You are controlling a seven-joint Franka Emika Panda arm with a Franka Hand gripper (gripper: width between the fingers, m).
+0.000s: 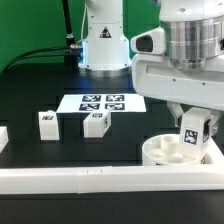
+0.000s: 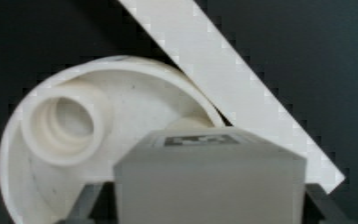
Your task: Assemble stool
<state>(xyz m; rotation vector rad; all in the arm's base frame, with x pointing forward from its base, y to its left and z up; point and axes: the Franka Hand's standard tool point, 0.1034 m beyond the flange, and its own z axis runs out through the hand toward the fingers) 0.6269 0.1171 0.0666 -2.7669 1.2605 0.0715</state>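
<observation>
Exterior view: the gripper (image 1: 194, 138) is clamped on a leg (image 1: 192, 127) over the seat (image 1: 160, 152) by the front rail (image 1: 90, 181), a second leg (image 1: 47, 123) and third leg (image 1: 95, 123) lying near the marker board (image 1: 100, 102); wrist view: the leg sits between the fingers (image 2: 98, 203), maybe touching the seat.

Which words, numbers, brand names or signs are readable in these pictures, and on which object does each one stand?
No word, number or brand name is readable.
Flat white marker board: four black-and-white square tags, no letters.
Two loose small white rectangular leg blocks: one such tag on the left one, two on the right one.
Third leg block, in the gripper: a tag too, blurred in the wrist view.
</observation>
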